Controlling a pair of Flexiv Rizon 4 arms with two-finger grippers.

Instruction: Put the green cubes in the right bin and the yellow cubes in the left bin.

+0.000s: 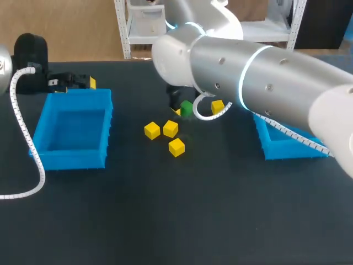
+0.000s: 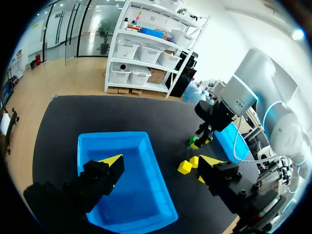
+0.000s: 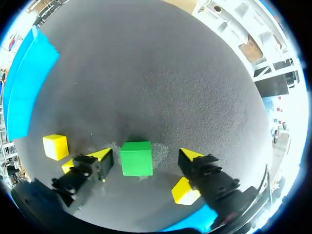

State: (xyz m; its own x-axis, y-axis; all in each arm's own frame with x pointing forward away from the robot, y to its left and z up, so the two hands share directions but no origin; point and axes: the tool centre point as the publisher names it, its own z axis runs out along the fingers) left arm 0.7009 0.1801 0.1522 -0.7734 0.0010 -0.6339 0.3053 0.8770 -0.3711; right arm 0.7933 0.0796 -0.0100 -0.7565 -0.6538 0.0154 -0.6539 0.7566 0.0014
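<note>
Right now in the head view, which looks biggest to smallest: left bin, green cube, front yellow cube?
1. The left bin, by far the largest.
2-3. The green cube and the front yellow cube look about the same size, so I won't rank them.

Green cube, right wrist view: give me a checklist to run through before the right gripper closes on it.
1. Green cube centred between the fingers of the right gripper: ok, a gap shows on each side.
2. Right gripper open: ok, neither finger touches the cube.
3. Fingers clear of yellow cubes: cannot tell; one yellow cube lies right beside a finger.
4. Right bin ready to receive: cannot tell, the right arm hides most of it.
5. Left gripper out of the way: ok, open over the left bin, apart from the cubes.
</note>
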